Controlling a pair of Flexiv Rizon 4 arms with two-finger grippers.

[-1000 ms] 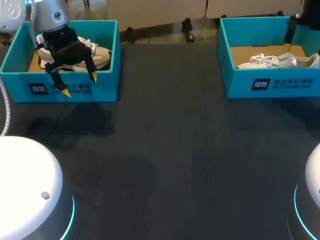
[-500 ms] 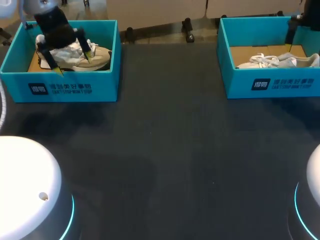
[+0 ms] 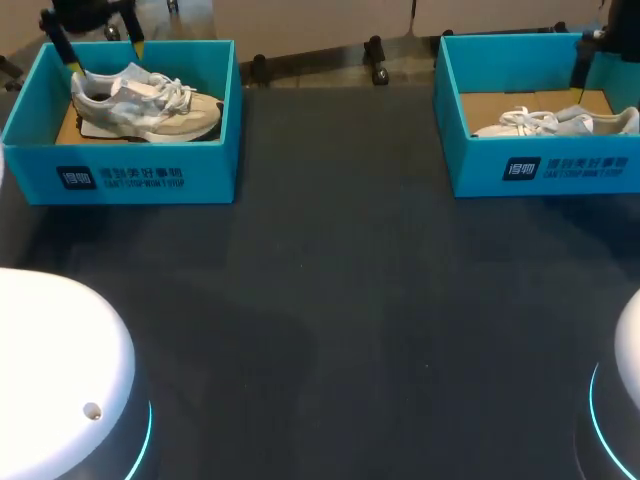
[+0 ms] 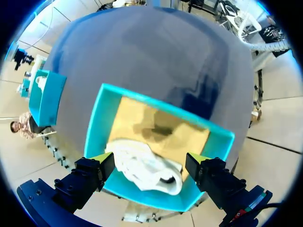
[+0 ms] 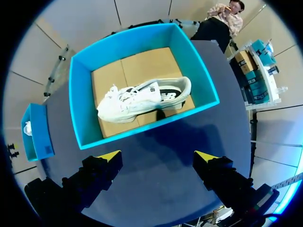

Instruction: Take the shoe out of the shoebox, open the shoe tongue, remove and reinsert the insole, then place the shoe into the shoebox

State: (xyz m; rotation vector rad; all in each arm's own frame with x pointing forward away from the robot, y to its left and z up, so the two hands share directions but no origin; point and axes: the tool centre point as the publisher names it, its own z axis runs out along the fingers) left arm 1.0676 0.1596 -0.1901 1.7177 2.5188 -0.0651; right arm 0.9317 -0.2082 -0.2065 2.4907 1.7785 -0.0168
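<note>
Head view gives the count: two turquoise shoeboxes and two shoes, one shoe in each box, both boxes without lid. The first shoebox point(image 3: 215, 120) stands just under and ahead of my left end effector point(image 3: 92, 30), and the grey-white shoe point(image 3: 145, 100) lies inside it on its sole, on the brown cardboard floor. The second shoebox point(image 3: 450, 130) stands on the side of my right arm, well apart from the first, with the white shoe point(image 3: 560, 122) in it. Between the two boxes is only the dark surface of the bench point(image 3: 330, 300).

In the left wrist view my left end effector point(image 4: 150, 161) hangs above the first shoebox point(image 4: 94, 127). Its two fingers stand wide apart and hold nothing. The grey-white shoe point(image 4: 147, 168) is below them, between the two tips, close to the box wall on the end effector's side. The second shoebox point(image 4: 45, 94) shows far off to the left.

In the right wrist view my right end effector point(image 5: 157, 156) is also spread wide and holds nothing. It is over bare bench, short of the near wall of the second shoebox point(image 5: 75, 94). The white shoe point(image 5: 142, 101) lies ahead of it, across the middle of the box floor, apart from all four walls. The first shoebox point(image 5: 35, 132) is far off beside it.

Each box has one dark label with white print on its front wall, the first label point(image 3: 120, 178) and the second label point(image 3: 570, 167); I do not read the writing out.
</note>
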